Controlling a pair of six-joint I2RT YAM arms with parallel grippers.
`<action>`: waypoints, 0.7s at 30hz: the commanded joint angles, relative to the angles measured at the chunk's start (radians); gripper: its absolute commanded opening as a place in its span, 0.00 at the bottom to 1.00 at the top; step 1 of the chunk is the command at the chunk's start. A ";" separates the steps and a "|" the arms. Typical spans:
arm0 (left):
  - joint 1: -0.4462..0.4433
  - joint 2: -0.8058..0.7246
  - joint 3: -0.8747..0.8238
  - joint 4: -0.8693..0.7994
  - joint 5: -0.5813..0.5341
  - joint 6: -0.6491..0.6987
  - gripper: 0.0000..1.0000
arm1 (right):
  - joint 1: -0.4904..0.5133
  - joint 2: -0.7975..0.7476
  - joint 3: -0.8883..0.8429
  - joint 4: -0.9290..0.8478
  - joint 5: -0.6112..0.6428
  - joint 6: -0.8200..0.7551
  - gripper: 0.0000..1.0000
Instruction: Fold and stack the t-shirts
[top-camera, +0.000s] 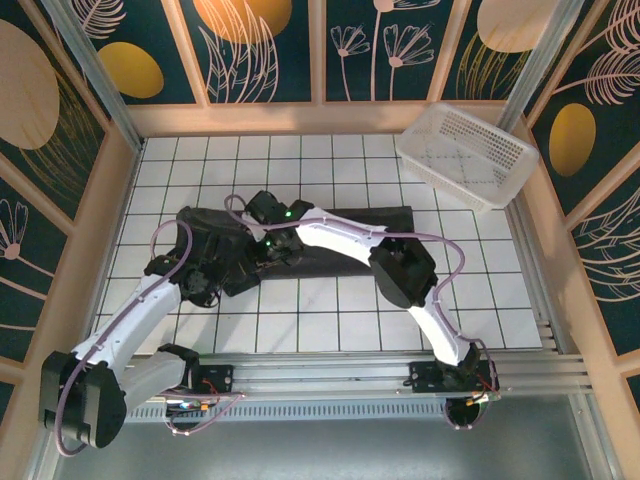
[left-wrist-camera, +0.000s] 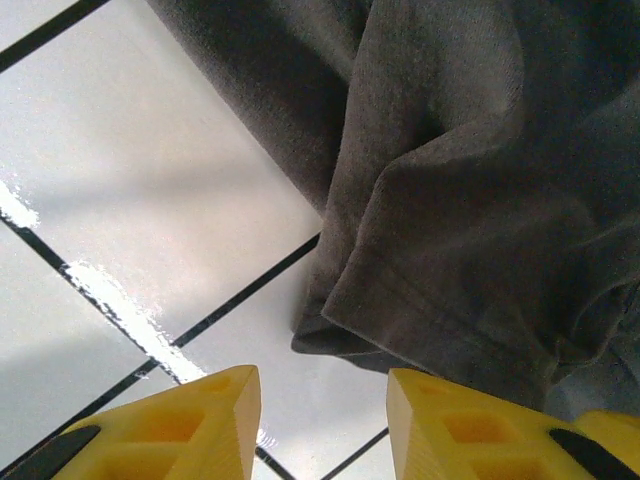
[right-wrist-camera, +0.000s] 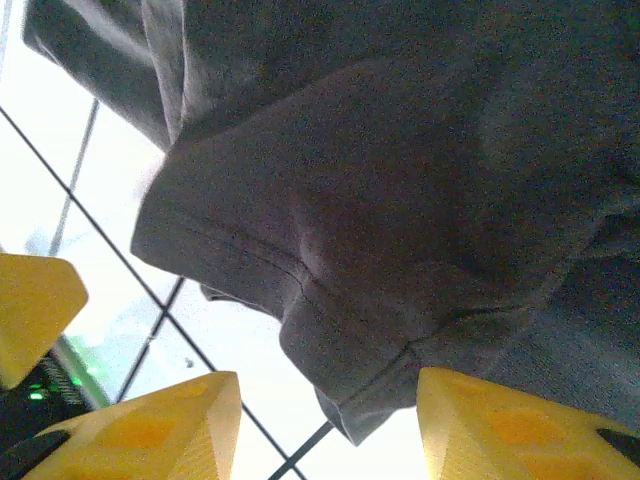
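Note:
A dark charcoal t-shirt (top-camera: 370, 222) lies spread across the middle of the tiled table, bunched at its left end. My left gripper (top-camera: 220, 270) hovers low at that bunched end. In the left wrist view, the left gripper (left-wrist-camera: 325, 385) is open over bare tile, and a hemmed fold of the t-shirt (left-wrist-camera: 470, 200) lies just beyond the fingertips. My right gripper (top-camera: 262, 240) reaches in from the right, close to the left one. In the right wrist view, the right gripper (right-wrist-camera: 330, 400) is open, with a hemmed corner of the t-shirt (right-wrist-camera: 400, 180) drooping between its fingertips.
A white perforated basket (top-camera: 465, 155) sits tilted at the back right corner. Wooden walls ring the table (top-camera: 330, 320). A yellow fingertip (right-wrist-camera: 30, 310) of the other gripper shows at the left edge of the right wrist view.

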 joint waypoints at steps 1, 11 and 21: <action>0.005 -0.029 -0.007 -0.065 -0.004 0.029 0.38 | 0.038 0.051 0.045 -0.089 0.136 -0.085 0.50; 0.005 -0.087 0.028 -0.168 -0.042 0.002 0.35 | 0.071 0.068 0.071 -0.083 0.331 -0.133 0.39; 0.006 -0.045 0.024 -0.129 -0.002 0.101 0.36 | 0.007 0.030 0.003 -0.013 0.124 -0.053 0.05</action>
